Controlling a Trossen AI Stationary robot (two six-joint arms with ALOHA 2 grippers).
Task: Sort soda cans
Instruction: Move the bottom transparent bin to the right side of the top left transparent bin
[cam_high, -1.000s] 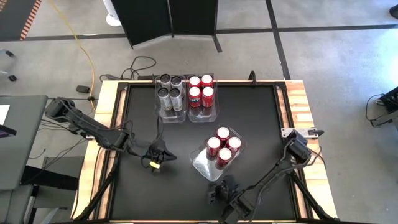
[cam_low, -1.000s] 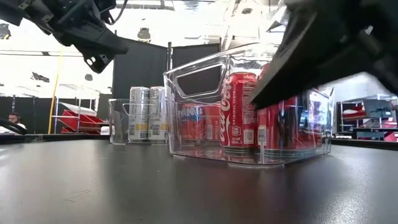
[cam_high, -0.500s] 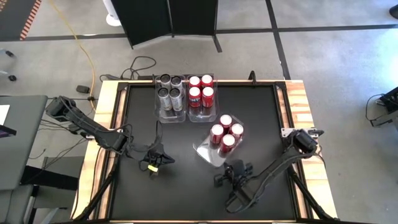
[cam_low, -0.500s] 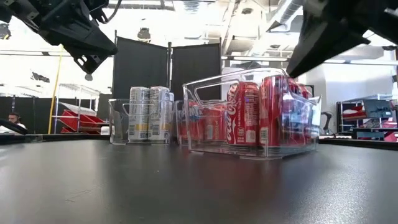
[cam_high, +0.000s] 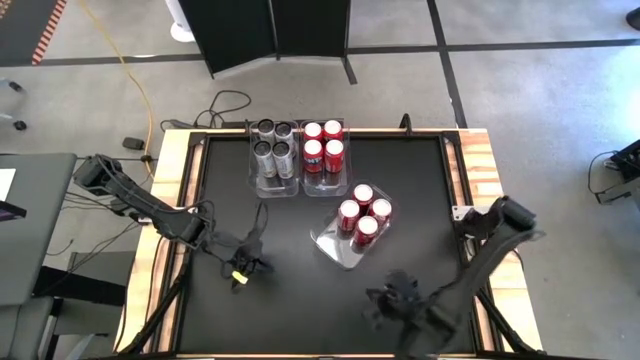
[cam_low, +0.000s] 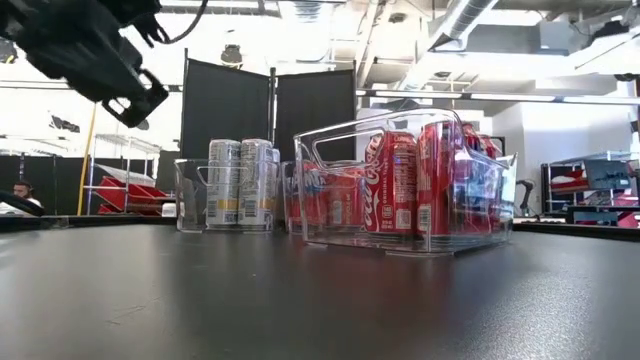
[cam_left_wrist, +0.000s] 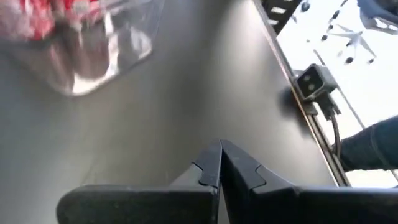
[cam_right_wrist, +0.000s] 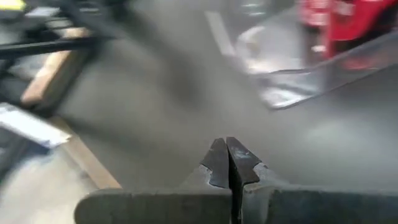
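1. Twelve soda cans stand on the black table (cam_high: 300, 300), all inside clear bins: four silver cans (cam_high: 273, 142) in the far-left bin (cam_high: 258, 175), four red cans (cam_high: 323, 145) in the far bin just beside it (cam_high: 345, 178), and four more red cans (cam_high: 363, 211) in a tilted bin (cam_high: 335, 250) near the table's middle.
2. The left gripper (cam_high: 243, 270) hangs above the table's left half, well apart from every can; its fingers (cam_left_wrist: 208, 168) are pressed together on nothing.
3. The right gripper (cam_high: 395, 300) is over the near edge of the table, apart from the tilted bin; its fingers (cam_right_wrist: 217, 163) are likewise pressed together and hold nothing. In the right wrist view the tilted bin and its red cans lie ahead of the fingertips with bare table between.
4. Change from the earlier frames: one second ago the tilted bin lay closer to the near edge with the right gripper just beside it; it now sits farther toward the two far bins.
5. The right gripper has drawn back toward the near edge and has left the low view.
6. The left gripper has shifted slightly.
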